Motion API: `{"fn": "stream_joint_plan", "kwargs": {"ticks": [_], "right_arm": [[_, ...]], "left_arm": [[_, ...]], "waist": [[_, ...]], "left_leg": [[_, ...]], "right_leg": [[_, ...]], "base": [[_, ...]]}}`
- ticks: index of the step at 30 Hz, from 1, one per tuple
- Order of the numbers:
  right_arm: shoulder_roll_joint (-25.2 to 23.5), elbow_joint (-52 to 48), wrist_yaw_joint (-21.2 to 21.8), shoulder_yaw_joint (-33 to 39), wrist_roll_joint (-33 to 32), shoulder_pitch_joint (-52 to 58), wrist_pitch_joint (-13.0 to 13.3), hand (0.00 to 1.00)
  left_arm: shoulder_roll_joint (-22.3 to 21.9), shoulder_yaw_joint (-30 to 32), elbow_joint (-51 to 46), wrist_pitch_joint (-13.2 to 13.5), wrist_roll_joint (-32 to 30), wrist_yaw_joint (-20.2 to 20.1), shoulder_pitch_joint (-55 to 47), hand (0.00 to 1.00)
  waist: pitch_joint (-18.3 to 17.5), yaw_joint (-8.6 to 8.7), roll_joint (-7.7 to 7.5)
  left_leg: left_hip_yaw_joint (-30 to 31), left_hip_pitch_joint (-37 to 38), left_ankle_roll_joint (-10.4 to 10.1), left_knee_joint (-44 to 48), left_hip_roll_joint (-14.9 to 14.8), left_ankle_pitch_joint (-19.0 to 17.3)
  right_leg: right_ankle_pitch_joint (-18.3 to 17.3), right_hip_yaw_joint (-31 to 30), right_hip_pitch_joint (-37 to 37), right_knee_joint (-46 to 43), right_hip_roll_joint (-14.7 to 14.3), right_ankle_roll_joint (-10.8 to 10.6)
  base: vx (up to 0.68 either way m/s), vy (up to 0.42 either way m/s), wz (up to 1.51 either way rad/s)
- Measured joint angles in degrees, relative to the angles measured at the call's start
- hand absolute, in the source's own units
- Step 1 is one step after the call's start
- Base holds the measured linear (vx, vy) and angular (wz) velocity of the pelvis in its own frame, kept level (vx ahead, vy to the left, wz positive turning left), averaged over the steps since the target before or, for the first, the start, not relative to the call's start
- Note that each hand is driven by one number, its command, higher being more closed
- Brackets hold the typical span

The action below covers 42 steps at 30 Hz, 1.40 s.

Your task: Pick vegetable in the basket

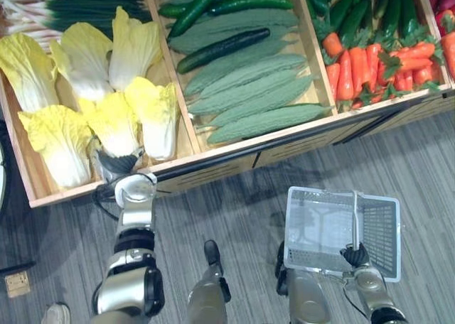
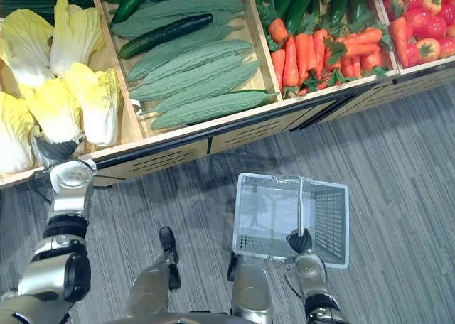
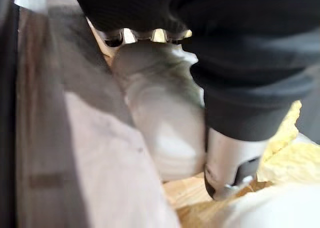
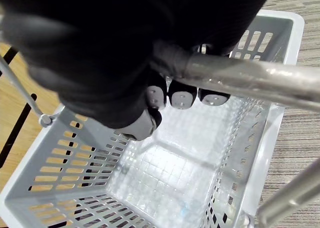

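At the front rim of the crate, with left hand wrapped round the cabbage base, lift straight over it; carry to the basket clenched in right hand before the crate.

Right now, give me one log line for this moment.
left hand at front-row cabbage, not lifted | right hand fingers curled round basket handle | basket empty
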<state>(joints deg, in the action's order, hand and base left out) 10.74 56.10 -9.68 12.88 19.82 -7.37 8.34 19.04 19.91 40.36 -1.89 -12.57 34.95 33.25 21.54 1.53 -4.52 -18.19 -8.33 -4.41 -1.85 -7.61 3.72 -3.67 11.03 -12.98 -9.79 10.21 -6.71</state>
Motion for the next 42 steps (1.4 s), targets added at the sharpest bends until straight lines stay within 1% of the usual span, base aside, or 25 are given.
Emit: {"fn": "stream_joint_plan", "kwargs": {"ticks": [5, 10, 13, 14, 16, 17, 18, 20, 21, 22, 23, 25, 26, 28, 29, 31, 34, 36, 37, 40, 42], "right_arm": [[0.72, 0.03, 0.11, -2.13, -0.01, -0.26, 0.59, 1.00], [0.74, 0.09, 0.23, -2.21, 0.00, -0.34, 0.93, 1.00], [0.73, 0.71, 0.28, -2.20, 0.01, -0.35, 0.95, 1.00], [0.73, 0.71, 0.31, -2.20, 0.03, -0.35, 0.95, 1.00], [0.72, 0.75, 0.31, -2.17, 0.12, -0.34, 0.95, 1.00], [0.70, 0.96, 0.30, -2.16, 0.26, -0.33, 0.94, 1.00], [0.64, 0.97, 0.30, -2.15, 0.38, -0.29, 0.94, 1.00], [0.36, 1.04, 0.30, -2.14, 0.98, -0.08, 0.95, 1.00], [0.28, 1.03, 0.28, -2.11, 1.36, -0.06, 0.97, 1.00], [0.15, 1.02, 0.20, -1.88, 1.76, -0.03, 0.98, 1.00], [0.08, 1.02, 0.22, -1.61, 2.00, 0.15, 1.01, 1.00], [-0.09, 1.03, 0.24, -1.03, 2.39, 0.73, 1.02, 1.00], [-0.38, 1.06, 0.27, -0.74, 2.68, 1.03, 1.02, 1.00], [-0.62, 1.05, 0.27, -0.43, 2.89, 1.48, 1.02, 1.00], [-0.61, 1.05, 0.18, -0.24, 3.32, 1.73, 1.03, 1.00], [-0.62, 1.05, 0.15, 0.29, 3.99, 2.04, 1.05, 1.00], [-0.62, 1.10, 0.16, 0.36, 3.97, 2.92, 1.05, 1.00], [-0.64, 1.12, 0.16, 0.37, 3.97, 3.97, 1.05, 1.00], [-0.64, 1.12, 0.15, 0.43, 3.97, 4.27, 1.05, 1.00], [-0.62, 1.12, 0.06, 0.55, 4.36, 5.18, 1.02, 1.00], [-0.23, 0.87, 0.08, 0.44, 5.07, 5.31, 0.92, 1.00]], "left_arm": [[2.50, 0.09, 3.90, -0.47, -0.07, -1.97, 2.48, 1.00], [2.81, 0.31, 6.05, -0.65, -0.06, -2.62, 3.45, 1.00], [1.57, 1.18, 6.34, -0.69, 0.18, -2.37, 3.42, 1.00], [1.09, 1.57, 4.67, -0.88, 0.98, -1.95, 3.16, 1.00], [-1.45, 2.11, 0.25, -0.95, 3.17, -0.86, 2.05, 1.00], [-4.14, 2.32, -4.08, -0.75, 4.86, 0.82, 0.48, 1.00], [-5.77, 2.48, -6.55, -0.55, 5.64, 1.79, -0.58, 1.00], [-12.50, 2.49, -16.41, 0.20, 7.54, 5.69, -4.65, 1.00], [-13.82, 2.47, -18.74, 0.36, 7.71, 6.60, -5.61, 1.00], [-15.95, 2.48, -22.76, 1.05, 7.80, 8.50, -7.24, 1.00], [-17.25, 2.40, -25.93, 1.41, 7.76, 9.88, -8.35, 1.00], [-18.65, 2.37, -29.99, 1.72, 7.66, 11.41, -8.94, 1.00], [-19.02, 2.21, -32.37, 1.81, 7.02, 12.51, -9.00, 1.00], [-18.93, 1.78, -35.06, 1.92, 6.54, 13.21, -9.03, 1.00], [-18.97, 1.74, -37.12, 2.18, 5.21, 14.20, -9.04, 1.00], [-18.98, 1.72, -40.49, 2.57, 4.60, 15.40, -9.07, 1.00], [-19.13, 1.03, -43.68, 2.64, 3.18, 16.63, -9.30, 1.00], [-19.37, -0.75, -46.03, 2.63, 2.13, 16.70, -9.98, 1.00], [-19.37, -1.82, -47.12, 2.64, 1.09, 16.71, -10.26, 1.00], [-18.88, -7.17, -50.22, 3.15, -2.19, 15.95, -12.21, 1.00], [-18.23, -12.02, -51.03, 4.64, -2.53, 13.22, -13.48, 1.00]], "waist": [[0.07, 0.18, -0.05], [0.14, 0.02, -0.02], [0.21, 0.05, 0.18], [0.22, 0.09, 0.17], [0.22, 0.19, 0.17], [0.22, 0.33, 0.16], [0.22, 0.32, 0.15], [0.21, 0.48, 0.12], [0.20, 0.48, 0.11], [0.20, 0.51, 0.11], [0.19, 0.45, 0.11], [0.19, 0.21, 0.11], [0.17, 0.14, 0.09], [0.11, 0.05, 0.09], [-0.04, 0.05, 0.07], [-0.20, 0.04, 0.07], [-1.29, 0.06, 0.07], [-2.73, 0.07, 0.05], [-2.81, 0.02, 0.03], [-4.90, 0.06, 0.10], [-5.72, 0.02, 0.12]], "left_leg": [[-0.38, -0.05, -0.35, -1.27, 0.00, 0.57], [-1.64, 0.90, -0.41, -1.92, 0.25, 0.83], [-1.66, 1.90, -0.41, -2.17, 0.44, 0.86], [-1.56, 1.87, -0.41, -2.22, 0.46, 0.86], [-1.44, 1.94, -0.41, -2.34, 0.66, 0.86], [-1.40, 2.31, -0.41, -2.38, 0.90, 0.86], [-1.40, 2.63, -0.41, -2.43, 1.02, 0.86], [-1.31, 3.65, -0.41, -2.52, 1.49, 0.85], [-1.29, 3.68, -0.41, -2.52, 1.58, 0.85], [-1.26, 3.66, -0.41, -2.52, 1.68, 0.85], [-1.23, 3.70, -0.41, -2.52, 1.72, 0.85], [-0.91, 4.14, -0.41, -2.52, 1.72, 0.85], [-0.19, 4.77, -0.40, -2.52, 1.72, 0.83], [-0.02, 5.44, -0.41, -2.52, 1.73, 0.81], [0.10, 5.55, -0.41, -2.53, 1.75, 0.80], [0.25, 5.55, -0.41, -2.87, 1.75, 0.80], [0.86, 5.56, -0.40, -3.14, 1.77, 0.81], [1.38, 5.72, -0.39, -3.13, 1.80, 0.81], [1.45, 6.33, -0.39, -3.14, 1.81, 0.81], [1.27, 6.89, -0.39, -3.50, 1.80, 0.78], [-0.03, 7.64, -0.39, -3.54, 1.78, 0.61]], "right_leg": [[0.20, -0.96, -1.40, -0.41, -0.24, -0.31], [0.36, -1.84, -1.31, -0.42, -0.17, -0.53], [0.36, -1.86, -0.42, -0.23, -0.05, -0.54], [0.37, -1.77, -0.35, -0.21, 0.00, -0.55], [0.42, -1.62, -0.12, -0.13, 0.23, -0.61], [0.45, -1.41, 0.53, 0.09, 0.51, -0.67], [0.45, -1.42, 0.83, 0.12, 0.64, -0.68], [0.63, -1.40, 2.35, 0.93, 1.03, -0.93], [0.63, -1.41, 2.39, 0.93, 1.12, -0.94], [0.64, -1.42, 2.41, 0.95, 1.19, -0.94], [0.64, -1.41, 2.51, 0.98, 1.21, -0.95], [0.64, -1.32, 3.27, 1.21, 1.19, -0.94], [0.64, -1.24, 4.09, 1.36, 1.16, -0.94], [0.65, -1.16, 4.99, 1.68, 1.15, -0.94], [0.65, -1.05, 5.20, 1.69, 1.18, -0.94], [0.65, -0.89, 5.19, 1.74, 1.11, -0.95], [0.77, -0.50, 5.40, 1.82, 1.07, -1.15], [0.80, -0.21, 5.97, 2.03, 1.09, -1.21], [0.80, -0.17, 6.71, 2.17, 1.09, -1.22], [0.93, -0.41, 7.36, 2.90, 0.92, -1.43], [1.10, -1.35, 7.60, 3.12, 0.81, -1.66]], "base": [[-0.07, 0.001, -0.08], [0.00, 0.018, -0.07], [0.07, 0.020, -0.01], [0.05, 0.019, 0.05], [0.05, 0.026, 0.07], [0.05, 0.030, 0.06], [0.06, 0.042, 0.08], [0.07, 0.050, 0.05], [0.06, 0.047, 0.03], [0.04, 0.033, 0.03], [0.04, 0.023, 0.03], [0.03, 0.016, 0.06], [0.03, 0.017, 0.09], [0.01, 0.018, 0.06], [-0.01, 0.018, 0.03], [-0.02, 0.020, 0.05], [-0.01, 0.019, 0.08], [0.01, 0.020, 0.10], [0.01, 0.021, 0.07], [0.00, 0.006, -0.03], [-0.01, 0.027, -0.21]]}}
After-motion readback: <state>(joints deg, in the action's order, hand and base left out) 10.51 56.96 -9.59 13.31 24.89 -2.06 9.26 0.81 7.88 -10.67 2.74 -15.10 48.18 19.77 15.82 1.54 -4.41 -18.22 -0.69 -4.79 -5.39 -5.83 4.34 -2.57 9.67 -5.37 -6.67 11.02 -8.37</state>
